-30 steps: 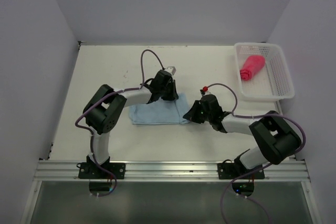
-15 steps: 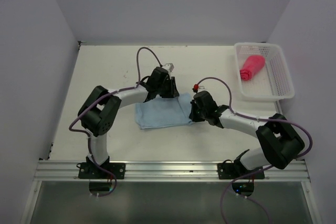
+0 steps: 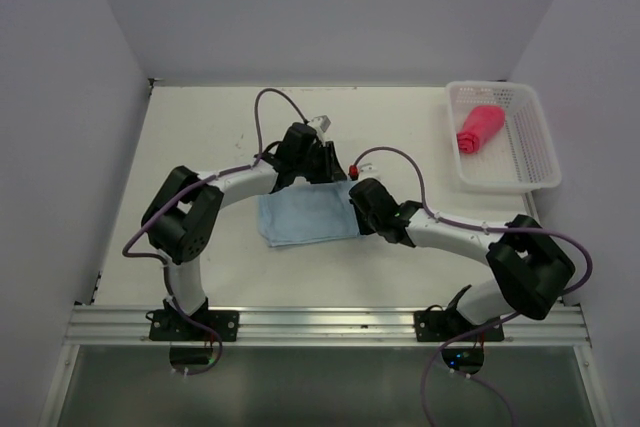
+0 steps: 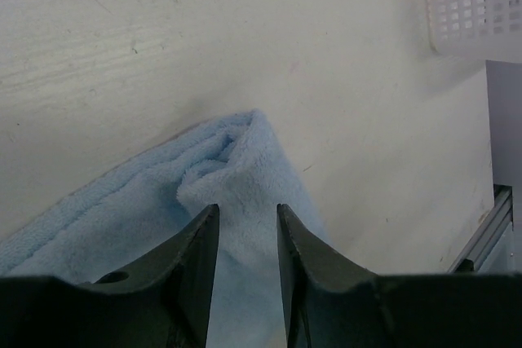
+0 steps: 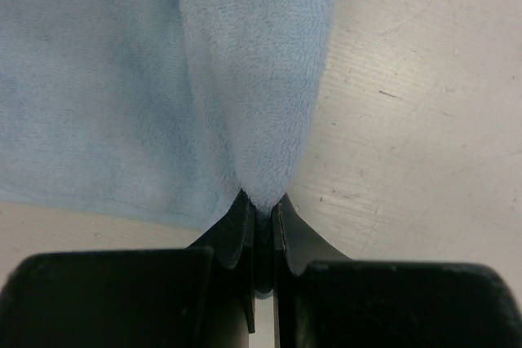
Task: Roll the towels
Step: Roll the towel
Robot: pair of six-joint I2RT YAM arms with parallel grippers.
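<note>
The light blue towel (image 3: 300, 217) lies flat on the table in the middle. My left gripper (image 3: 318, 172) is at its far right corner. In the left wrist view the gripper (image 4: 245, 209) has its jaws a little apart, above a raised fold of the towel (image 4: 122, 218). My right gripper (image 3: 357, 205) is at the towel's right edge. In the right wrist view the gripper (image 5: 259, 200) is shut on a pinched ridge of the towel (image 5: 98, 79). The red-pink towel (image 3: 478, 128) lies rolled in the white basket (image 3: 540, 162).
The white mesh basket stands at the far right of the table; its corner shows in the left wrist view (image 4: 473, 6). Purple cables loop over both arms. White walls bound the table on the left, right and far sides.
My right gripper has stayed closed on the towel's right edge. The towel has shifted slightly right and has turned slightly. My left gripper has moved up.
</note>
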